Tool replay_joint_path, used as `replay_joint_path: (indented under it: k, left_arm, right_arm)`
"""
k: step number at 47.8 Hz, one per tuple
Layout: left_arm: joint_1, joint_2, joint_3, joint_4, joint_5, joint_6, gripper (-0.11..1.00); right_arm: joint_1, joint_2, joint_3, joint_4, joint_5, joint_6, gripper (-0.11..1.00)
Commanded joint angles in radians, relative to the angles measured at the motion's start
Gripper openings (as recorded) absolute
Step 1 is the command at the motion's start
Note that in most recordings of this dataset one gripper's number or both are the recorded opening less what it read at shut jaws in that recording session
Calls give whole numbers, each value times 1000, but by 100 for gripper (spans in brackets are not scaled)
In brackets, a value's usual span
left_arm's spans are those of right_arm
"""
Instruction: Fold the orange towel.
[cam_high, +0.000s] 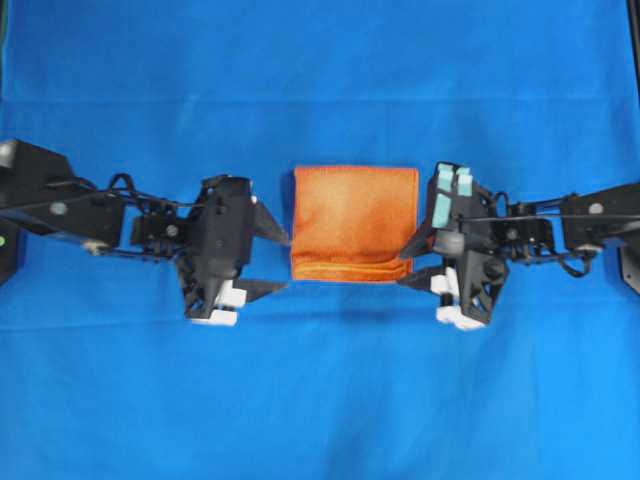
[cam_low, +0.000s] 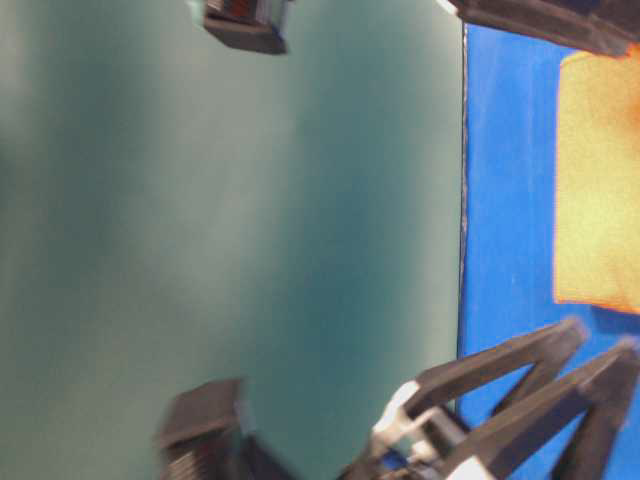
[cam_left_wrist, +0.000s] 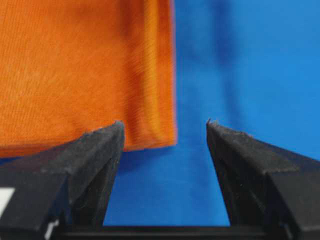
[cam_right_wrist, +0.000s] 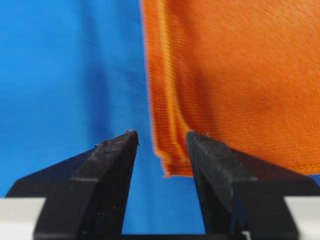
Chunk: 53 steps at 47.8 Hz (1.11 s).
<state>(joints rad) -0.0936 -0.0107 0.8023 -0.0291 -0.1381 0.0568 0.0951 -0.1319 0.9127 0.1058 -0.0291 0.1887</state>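
Cloth in blue (cam_high: 320, 400) covers the whole table under both arms. Between the two pincers lies the orange towel (cam_high: 354, 223), folded flat with layered edges along its near side. Left pincer (cam_high: 273, 259) sits just beside the towel's left edge, jaws spread apart and gripping nothing. Right pincer (cam_high: 412, 262) sits at the towel's right near corner, jaws likewise parted and empty.
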Motion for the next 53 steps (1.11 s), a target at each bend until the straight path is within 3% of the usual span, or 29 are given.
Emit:
replay_joint_path:
  k: [1, 15, 31, 44, 53]
  left_arm:
    - [-5, -87, 5, 2, 25, 3, 60]
    - [-3, -391, 123, 3, 63, 31, 60]
    - [46, -801, 296, 3, 104, 51, 60]
    - [94, -1089, 423, 3, 198, 51, 60]
    - [117, -1212, 506, 3, 232, 48, 60]
  right_arm:
    - [2, -72, -14, 2, 25, 0, 50]
    - [-5, -291, 12, -35, 98, -8, 50]
    - [-64, -606, 112, -117, 115, -8, 50]
    - [-129, -796, 245, -144, 115, -8, 50]
    - [-150, -867, 365, -144, 40, -8, 50]
